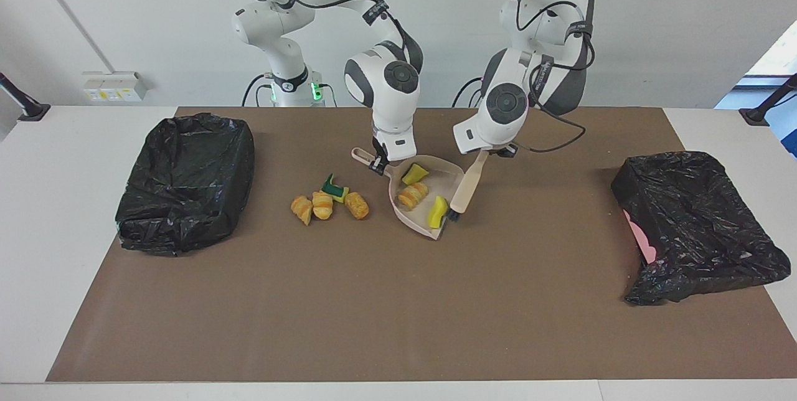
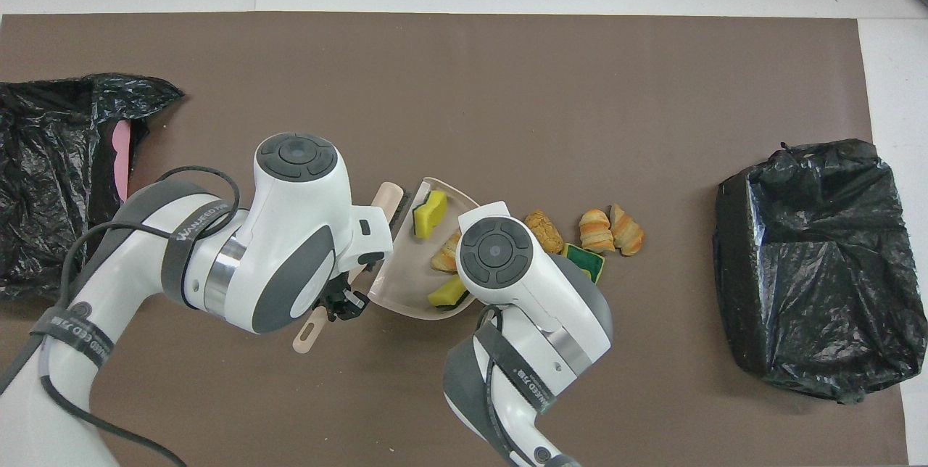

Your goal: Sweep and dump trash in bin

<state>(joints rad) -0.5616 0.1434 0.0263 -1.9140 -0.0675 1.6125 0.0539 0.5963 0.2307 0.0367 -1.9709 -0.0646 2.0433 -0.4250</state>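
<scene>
The trash is light stuff: soft sponge chunks and dry bread pieces that should slide easily under a brush but could roll or bounce off a tipped pan. None needs gripping; the tools do the work, each taken by its handle.

The dustpan (image 1: 429, 202) lies flat on the surface mid-table, holding two sponge chunks (image 1: 415, 174) and one bread piece (image 1: 413, 195). The right pincer (image 1: 378, 164) is clenched on the pan's handle, at the end nearer the robots. The left pincer (image 1: 492, 150) grips the brush (image 1: 468, 186) by its handle top, the bristle end resting at the pan's mouth.

Loose trash sits just beside the pan, toward the right arm's end: three bread pieces (image 1: 322, 205) and a green sponge (image 1: 335, 188), apart from both pincers. A bin (image 1: 187, 183) stands well apart at that end, another bin (image 1: 697, 226) at the left arm's end.
</scene>
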